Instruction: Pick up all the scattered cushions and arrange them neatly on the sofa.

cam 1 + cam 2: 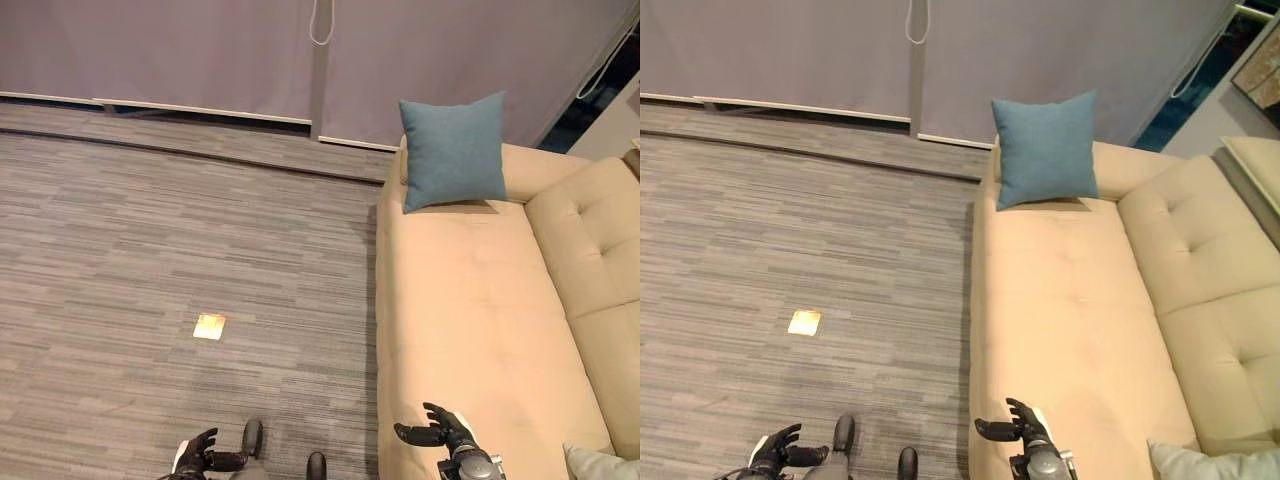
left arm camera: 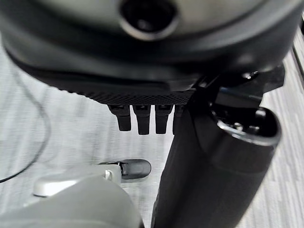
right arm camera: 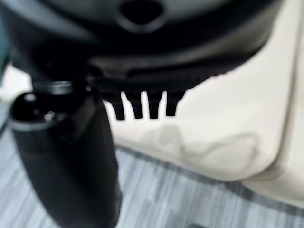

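Blue cushion on the sofa, both hands empty.
The blue cushion (image 1: 454,150) stands upright at the far end of the beige sofa (image 1: 470,330); a pale cushion (image 1: 603,464) lies near right. The left hand (image 1: 196,455) and the right hand (image 1: 440,432) hang open, fingers relaxed.

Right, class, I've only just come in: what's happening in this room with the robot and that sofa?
A humanoid robot stands at the near end of a beige sofa, tidying cushions. Both hands are open and hold nothing: the left hand hangs over the grey carpet, the right hand over the sofa seat's near end. A blue cushion already stands upright at the sofa's far end. A pale grey cushion lies on the sofa's near end, to the right of the right hand.
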Controlling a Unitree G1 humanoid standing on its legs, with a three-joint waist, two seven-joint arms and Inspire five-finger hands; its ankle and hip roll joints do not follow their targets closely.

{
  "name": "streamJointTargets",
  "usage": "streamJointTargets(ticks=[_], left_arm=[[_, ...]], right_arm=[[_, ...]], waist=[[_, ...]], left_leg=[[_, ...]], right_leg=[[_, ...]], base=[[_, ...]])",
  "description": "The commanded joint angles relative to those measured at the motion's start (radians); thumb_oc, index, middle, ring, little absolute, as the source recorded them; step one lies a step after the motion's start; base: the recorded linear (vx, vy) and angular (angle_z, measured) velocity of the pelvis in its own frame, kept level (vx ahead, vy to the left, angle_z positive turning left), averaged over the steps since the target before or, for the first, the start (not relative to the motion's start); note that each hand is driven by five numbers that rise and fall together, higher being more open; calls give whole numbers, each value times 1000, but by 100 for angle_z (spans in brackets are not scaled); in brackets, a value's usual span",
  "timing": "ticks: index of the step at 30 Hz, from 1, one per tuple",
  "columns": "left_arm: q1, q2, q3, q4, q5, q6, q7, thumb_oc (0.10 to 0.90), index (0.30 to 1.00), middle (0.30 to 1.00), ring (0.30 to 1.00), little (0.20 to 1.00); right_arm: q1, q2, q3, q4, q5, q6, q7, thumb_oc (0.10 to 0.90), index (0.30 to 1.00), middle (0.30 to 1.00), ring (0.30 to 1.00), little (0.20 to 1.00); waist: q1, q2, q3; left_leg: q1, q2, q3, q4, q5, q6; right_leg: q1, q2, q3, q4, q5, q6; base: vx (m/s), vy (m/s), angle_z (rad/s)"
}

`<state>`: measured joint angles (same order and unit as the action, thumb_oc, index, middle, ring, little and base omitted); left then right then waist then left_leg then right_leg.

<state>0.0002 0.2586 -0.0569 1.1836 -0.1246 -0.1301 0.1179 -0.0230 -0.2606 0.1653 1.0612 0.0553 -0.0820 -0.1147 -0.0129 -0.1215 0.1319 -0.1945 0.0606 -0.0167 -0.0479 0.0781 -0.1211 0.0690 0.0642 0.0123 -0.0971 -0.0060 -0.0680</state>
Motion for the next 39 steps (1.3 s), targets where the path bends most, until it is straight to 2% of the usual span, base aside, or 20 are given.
streamJointTargets(ticks=[1, 3, 5, 7, 9, 13, 17, 18, 19, 22, 23, 24, 25, 27, 29, 31, 32, 36, 37, 39], left_arm=[[52, 60, 5, 10, 24, -10, 4, 800, 900, 900, 900, 900], [53, 65, 6, 10, 32, -11, 4, 800, 900, 900, 900, 900], [44, 78, 8, 0, 36, -10, 12, 800, 900, 900, 900, 900], [36, 86, -3, -12, 42, -14, 15, 800, 900, 900, 900, 900], [29, 89, -11, -20, 43, -14, 11, 800, 900, 900, 900, 900], [18, 84, -24, -17, 52, -15, 7, 800, 900, 900, 900, 900], [-2, 77, -27, 0, 62, -18, 4, 800, 900, 900, 900, 900], [-3, 72, -29, 9, 74, -23, 3, 800, 900, 900, 900, 900], [8, 63, -27, 12, 78, -21, 1, 800, 900, 900, 900, 900], [16, 59, -27, 14, 77, -21, -1, 800, 900, 900, 900, 900], [20, 55, -32, 10, 77, -19, -6, 800, 900, 900, 900, 900], [20, 53, -34, 3, 73, -18, -8, 800, 900, 900, 900, 900], [17, 51, -35, -3, 67, -16, -9, 800, 900, 900, 900, 900], [16, 51, -39, -5, 65, -13, -11, 800, 900, 900, 900, 900], [18, 51, -39, -3, 61, -11, -10, 800, 900, 900, 900, 900], [25, 50, -37, -1, 62, -9, -11, 800, 900, 900, 900, 900], [27, 51, -36, 1, 62, -9, -12, 800, 900, 900, 900, 900], [34, 53, -28, 9, 53, -9, -8, 800, 900, 900, 900, 900], [32, 54, -28, 10, 47, -11, -6, 800, 900, 900, 900, 900], [34, 56, -26, 20, 55, -7, -10, 800, 900, 900, 900, 900]], right_arm=[[3, -7, 4, -53, -5, -35, -17, 800, 900, 900, 900, 900], [-6, 6, 13, -53, -15, -35, -11, 800, 900, 900, 900, 900], [-28, 8, 25, -62, -31, -30, -7, 800, 900, 900, 900, 900], [-41, 11, 35, -82, -38, -33, -8, 800, 900, 900, 900, 900], [-45, 6, 41, -84, -45, -31, -6, 800, 900, 900, 900, 900], [-54, -6, 46, -50, -54, -24, -10, 800, 900, 900, 900, 900], [-61, -15, 49, -24, -70, -15, -9, 800, 900, 900, 900, 900], [-52, -13, 49, -6, -73, -16, -11, 800, 900, 900, 900, 900], [-33, -10, 46, 5, -74, -14, -6, 800, 900, 900, 900, 900], [-22, -13, 40, 11, -75, -13, -5, 800, 900, 900, 900, 900], [-15, -17, 34, 14, -68, -16, -3, 800, 900, 900, 900, 900], [-15, -20, 31, 17, -64, -15, -4, 800, 900, 900, 900, 900], [-17, -26, 28, 17, -57, -14, -7, 800, 900, 900, 900, 900], [-20, -32, 29, 28, -49, -10, -7, 800, 900, 900, 900, 900], [-18, -32, 29, 26, -41, -5, -5, 800, 900, 900, 900, 900], [-16, -34, 30, 21, -42, -5, -8, 800, 900, 900, 900, 900], [-15, -33, 30, 19, -42, -6, -8, 800, 900, 900, 900, 900], [-13, -25, 33, 16, -38, -8, -11, 800, 900, 900, 900, 900], [-14, -24, 31, 15, -34, -9, -12, 800, 900, 900, 900, 900], [-12, -16, 26, 15, -35, -12, -10, 800, 900, 900, 900, 900]], waist=[[24, -24, -24], [31, -24, -24], [34, -14, -8], [28, 4, 2], [12, 18, 8], [-13, 28, 8], [-33, 24, 18], [-38, 19, 9], [-41, 14, -8], [-44, 14, -13], [-45, 6, -11], [-41, 1, -4], [-33, -8, 6], [-25, -15, 10], [-16, -27, 7], [-5, -35, 3], [2, -36, 3], [38, -16, 6], [43, -15, 7], [42, -10, -7]], left_leg=[[8, -41, 21, 132, -79, 63], [45, -52, 41, 124, -96, 87], [81, -59, 59, 116, -113, 117], [120, -54, 68, 98, -126, 129], [157, -64, 59, 85, -139, 140], [219, -88, 43, 50, -168, 145], [259, -117, 15, 46, -192, 140], [283, -132, 5, 59, -227, 136], [288, -133, 7, 106, -254, 118], [283, -126, 18, 161, -261, 95], [235, -101, 58, 313, -219, 49], [189, -84, 73, 415, -192, 30], [150, -70, 91, 496, -158, 18], [110, -41, 128, 553, -156, 27], [65, -32, 155, 526, -174, 45], [40, -31, 165, 439, -204, 64], [29, -31, 168, 378, -195, 68], [-27, -29, 115, 156, -49, 51], [-44, -28, 113, 141, -33, 45], [-1, -32, 115, 86, -26, 55]], right_leg=[[-27, -105, -59, 149, -66, 172], [-51, -121, -58, 244, -41, 197], [-122, -154, -69, 402, 35, 232], [-184, -178, -105, 496, 69, 234], [-226, -154, -111, 515, 51, 221], [-272, -127, -143, 389, 17, 201], [-316, -130, -166, 205, 71, 212], [-282, -129, -169, 144, 74, 210], [-257, -125, -165, 149, 75, 195], [-235, -128, -184, 145, 70, 187], [-184, -130, -197, 120, 59, 171], [-163, -130, -201, 111, 56, 161], [-141, -133, -205, 105, 48, 149], [-112, -126, -208, 96, 30, 136], [-89, -130, -202, 87, 15, 138], [-68, -129, -193, 76, -2, 146], [-51, -124, -185, 69, -12, 151], [12, -86, -147, 60, -52, 153], [23, -82, -143, 63, -59, 153], [35, -77, -132, 76, -72, 154]], base=[[233, 230, -55], [211, 226, -78], [144, 208, -76], [163, 193, -44], [201, 168, -19], [227, 59, 1], [266, -22, 17], [431, -97, 19], [359, -82, 24], [210, -88, 51], [161, -107, 54], [203, -142, 31], [118, -93, 30], [155, -63, 6], [216, -26, -27], [245, 25, -8], [270, 61, -15], [281, 91, -28], [275, 100, -52], [328, 169, -62]])
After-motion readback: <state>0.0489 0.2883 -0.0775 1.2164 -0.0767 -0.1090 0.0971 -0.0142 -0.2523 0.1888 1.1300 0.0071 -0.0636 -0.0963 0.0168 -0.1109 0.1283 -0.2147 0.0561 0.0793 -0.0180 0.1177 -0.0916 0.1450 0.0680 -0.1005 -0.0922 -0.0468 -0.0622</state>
